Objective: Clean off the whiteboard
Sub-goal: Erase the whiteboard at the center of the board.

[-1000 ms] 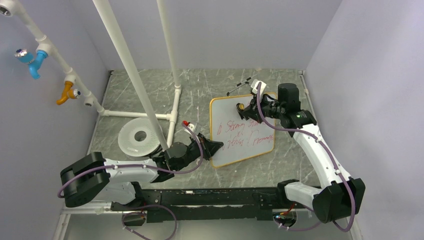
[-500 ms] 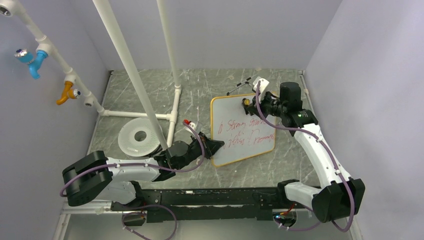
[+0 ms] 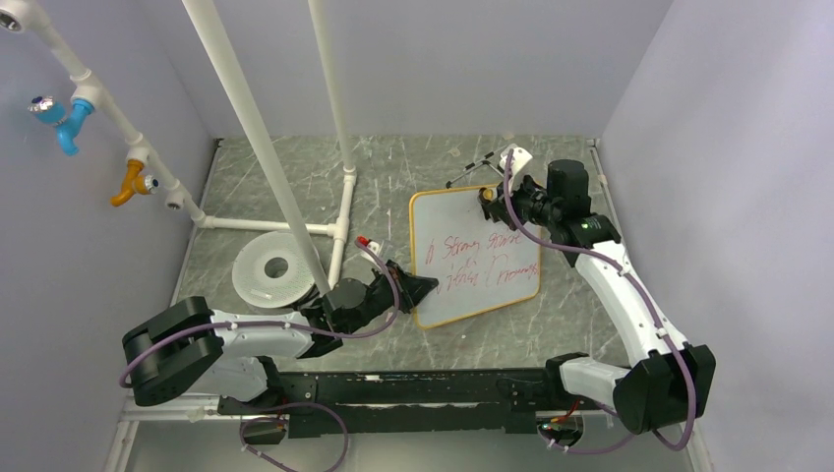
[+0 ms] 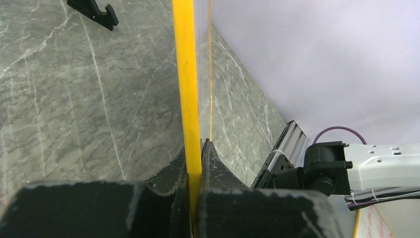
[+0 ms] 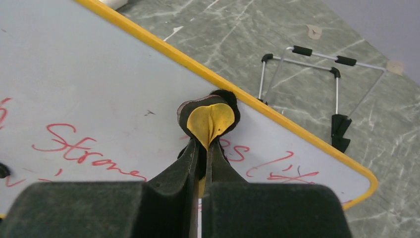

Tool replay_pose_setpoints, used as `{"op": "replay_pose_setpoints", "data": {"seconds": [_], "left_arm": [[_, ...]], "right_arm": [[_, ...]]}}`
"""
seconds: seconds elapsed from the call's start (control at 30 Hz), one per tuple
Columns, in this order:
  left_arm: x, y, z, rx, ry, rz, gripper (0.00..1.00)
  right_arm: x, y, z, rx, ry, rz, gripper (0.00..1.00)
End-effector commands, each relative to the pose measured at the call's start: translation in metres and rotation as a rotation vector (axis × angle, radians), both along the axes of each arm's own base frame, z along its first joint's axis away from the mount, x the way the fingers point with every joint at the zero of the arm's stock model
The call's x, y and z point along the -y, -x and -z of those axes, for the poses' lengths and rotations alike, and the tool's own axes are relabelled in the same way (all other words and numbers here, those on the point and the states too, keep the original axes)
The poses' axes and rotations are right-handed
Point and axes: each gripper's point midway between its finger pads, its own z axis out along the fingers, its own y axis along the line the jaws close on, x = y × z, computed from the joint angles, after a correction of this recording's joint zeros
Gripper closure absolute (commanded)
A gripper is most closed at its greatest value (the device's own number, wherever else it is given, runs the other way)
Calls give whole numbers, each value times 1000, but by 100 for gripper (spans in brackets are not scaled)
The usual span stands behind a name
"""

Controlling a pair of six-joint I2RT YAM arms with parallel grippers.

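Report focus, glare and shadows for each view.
Top external: even, soft light, no glare on the whiteboard, red writing distinct. Left wrist: left gripper fills the bottom, blurred; the board's frame edge is crisp. Right wrist: right gripper soft, yellow pad and writing sharp.

The red writing (image 3: 479,261) on the whiteboard (image 3: 462,300) is partly readable from above. The right arm (image 3: 565,211) covers its far right corner. The yellow pad (image 5: 212,119) is partly hidden between the right gripper (image 5: 203,148)'s fingers (image 5: 183,166).
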Motion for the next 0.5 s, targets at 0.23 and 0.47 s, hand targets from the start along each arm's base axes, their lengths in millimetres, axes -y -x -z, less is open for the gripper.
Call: {"op": "replay_pose_setpoints", "data": {"seconds": [0.23,0.47], "left_arm": [[-3,25,31,39,-145,127,100],[-4,27,35,28,-135,130,100]], "right_arm": [[-41,48,33,-35,47,-360,100],[-42,31,14,-37,-36,-247,100]]}}
